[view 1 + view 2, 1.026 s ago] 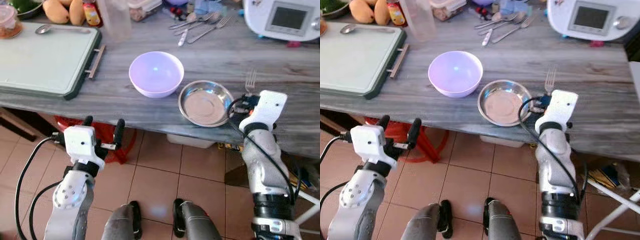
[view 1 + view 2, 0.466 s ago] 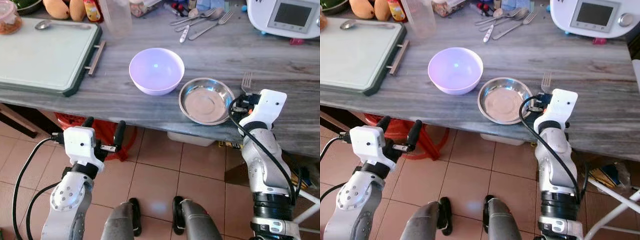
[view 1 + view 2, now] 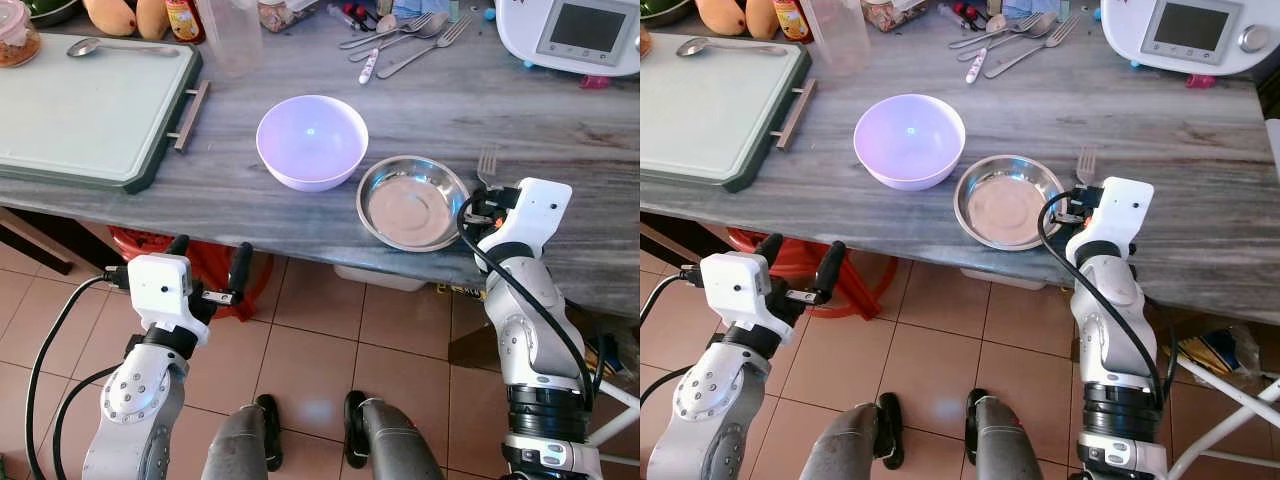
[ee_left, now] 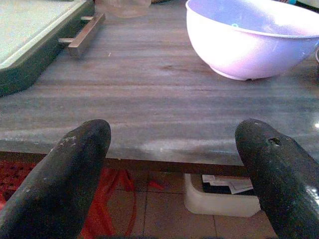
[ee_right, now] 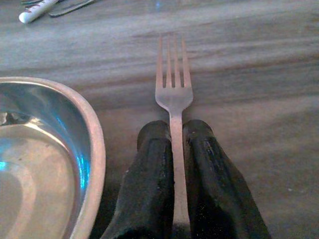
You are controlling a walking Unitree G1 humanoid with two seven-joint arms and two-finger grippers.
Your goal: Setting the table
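Right tool (image 5: pixel 172 164): closed on the handle of a fork (image 5: pixel 173 84), both fingers pressed against the thin shank, tines pointing away from the robot over the grey wood-grain table (image 3: pixel 560 130). The fork sits just beside the right rim of the steel dish (image 3: pixel 412 203), apart from it, low over the table; whether the tines touch the surface cannot be determined. A lilac bowl (image 3: pixel 311 141) stands on the table just left of the dish. Left tool (image 4: pixel 174 164): wide open, holding nothing, positioned in front of the table edge, facing the bowl. Handling assessment: the fork is light, rigid metal with a smooth, narrow handle; the grip contact area is small, so it is liable to pivot or slip between the fingers if tilted. A hold further along the handle, near its balance point, appears soundest. The dish is thin, light and likely to slide if knocked. Loose cutlery (image 3: pixel 400 45) lies at the far edge; a tray (image 3: pixel 90 110) lies to the left.
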